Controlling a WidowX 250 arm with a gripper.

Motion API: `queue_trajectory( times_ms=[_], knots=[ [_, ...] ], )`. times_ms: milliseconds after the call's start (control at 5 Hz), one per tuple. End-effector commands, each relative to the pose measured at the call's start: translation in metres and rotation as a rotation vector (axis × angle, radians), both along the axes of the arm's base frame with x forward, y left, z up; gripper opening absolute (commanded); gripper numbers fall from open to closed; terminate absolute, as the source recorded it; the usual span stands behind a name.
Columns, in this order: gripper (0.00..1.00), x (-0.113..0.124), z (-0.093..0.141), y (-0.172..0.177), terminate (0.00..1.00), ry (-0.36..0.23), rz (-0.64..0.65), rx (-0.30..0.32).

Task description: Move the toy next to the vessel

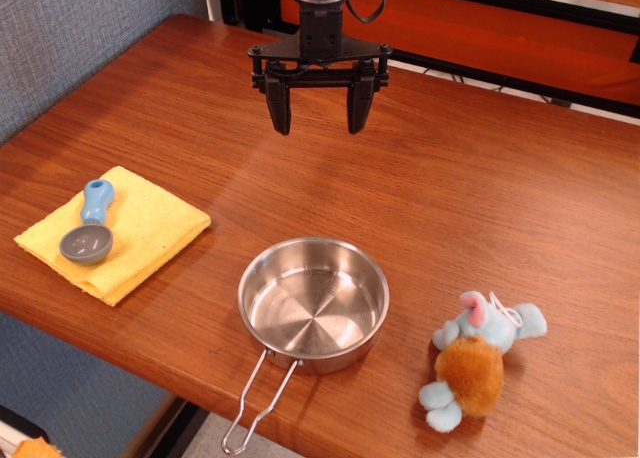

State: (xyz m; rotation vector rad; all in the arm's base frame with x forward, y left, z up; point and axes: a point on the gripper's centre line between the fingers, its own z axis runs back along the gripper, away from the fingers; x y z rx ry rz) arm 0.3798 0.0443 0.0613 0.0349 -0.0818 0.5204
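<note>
The toy [478,360], a small plush with light blue head and limbs and a fuzzy orange-brown body, lies on the table near the front right edge, just right of the vessel. The vessel [313,304], a shiny shallow steel pot, stands at the front centre with its wire handle [256,409] pointing over the table's front edge. A small gap separates toy and pot. My gripper [319,119] hangs open and empty over the far middle of the table, well behind the pot and far from the toy.
A yellow cloth [117,231] lies at the front left with a blue-handled grey spoon [90,226] on it. The wooden table [470,198] ends close to the pot and toy in front. A dark frame and orange panel stand behind the table.
</note>
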Motion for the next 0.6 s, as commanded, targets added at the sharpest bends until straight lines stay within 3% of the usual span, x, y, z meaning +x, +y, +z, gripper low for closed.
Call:
queue_trajectory(
  times_ms=[0, 200, 400],
  knots=[
    [1.0, 0.0043, 0.0184, 0.0073, 0.0, -0.045, -0.002, 0.059],
    [1.0, 0.0043, 0.0184, 0.0073, 0.0, -0.045, -0.002, 0.059],
    [1.0, 0.0043, 0.0184, 0.0073, 1.0, -0.045, -0.002, 0.059]
  ],
)
